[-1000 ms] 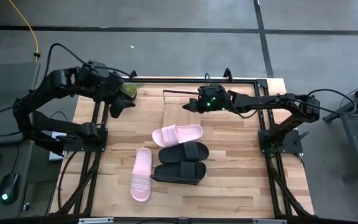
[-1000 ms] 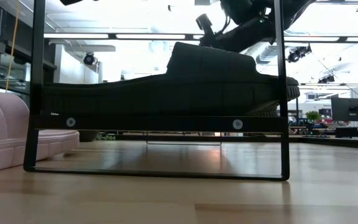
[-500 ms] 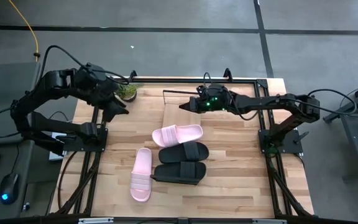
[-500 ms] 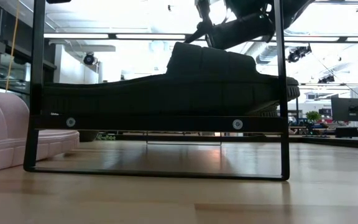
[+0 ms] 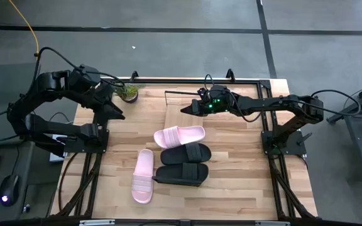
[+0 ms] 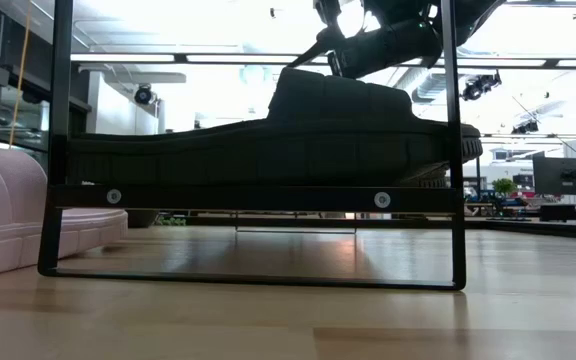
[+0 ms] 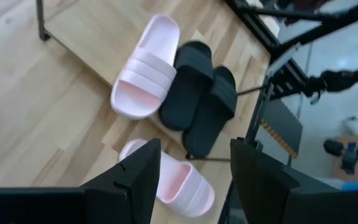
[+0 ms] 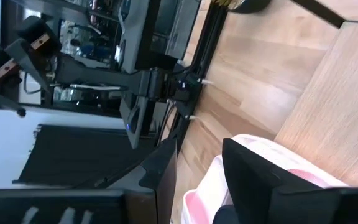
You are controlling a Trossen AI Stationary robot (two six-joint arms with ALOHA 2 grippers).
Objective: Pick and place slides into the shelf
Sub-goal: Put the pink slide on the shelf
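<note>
Four slides lie in a cluster at the table's middle. One pink slide point(image 5: 179, 135) lies across the middle of the shelf point(image 5: 231, 129), with two black slides point(image 5: 185, 153) point(image 5: 181, 174) nearer and the other pink slide point(image 5: 143, 176) to their left. My left gripper point(image 5: 115, 114) hangs open and empty over the table's left part, away from the slides; its wrist view point(image 7: 196, 174) looks down on all four. My right gripper point(image 5: 185, 109) hovers open and empty over the shelf's far end, just beyond the pink slide point(image 8: 272, 162).
A small potted plant point(image 5: 129, 92) stands at the table's far-left side, near the left arm. Black frame rails run along the table's left, right and far sides. In the low view a black frame bar point(image 6: 248, 197) crosses in front of a black slide point(image 6: 298, 130).
My left gripper has drawn back toward the table's left edge, away from the plant and the shelf. My right gripper has risen a little over the shelf's end. The slides have stayed where they were.
</note>
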